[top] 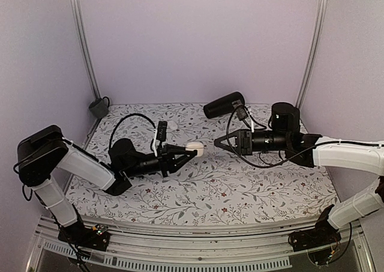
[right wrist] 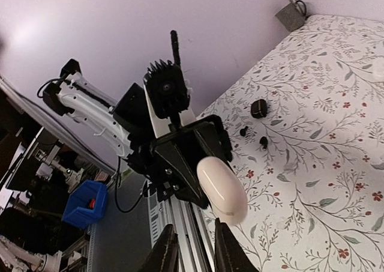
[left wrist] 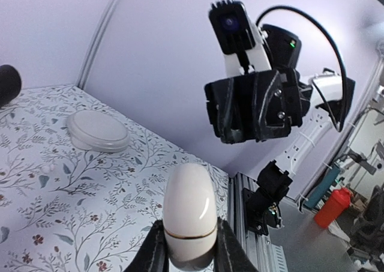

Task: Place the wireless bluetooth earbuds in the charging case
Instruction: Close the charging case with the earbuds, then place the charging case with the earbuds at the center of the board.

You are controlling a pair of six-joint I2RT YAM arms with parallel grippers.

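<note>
In left pincer (left wrist: 189, 252), closed white charging case (left wrist: 189, 207), earbuds (right wrist: 263, 142) loose on table (right wrist: 336, 104).

The table (top: 198, 229) was covered by a white cloth (top: 240, 188) printed with grey leafy sprigs and small red flowers. It was enclosed at the back and sides by pale lavender walls (top: 198, 38), and two aluminium posts (top: 85, 44) were fixed in the back corners. A grey cup (top: 99, 107) was set in the back left corner. A black cylinder (top: 224, 104) was laid tilted near the back edge. A round, flat, greyish-white disc (left wrist: 96, 131) was placed on the cloth. Beyond the table, a blue bin (right wrist: 84, 203) and a red bottle (left wrist: 332, 207) were seen, both blurred.
</note>
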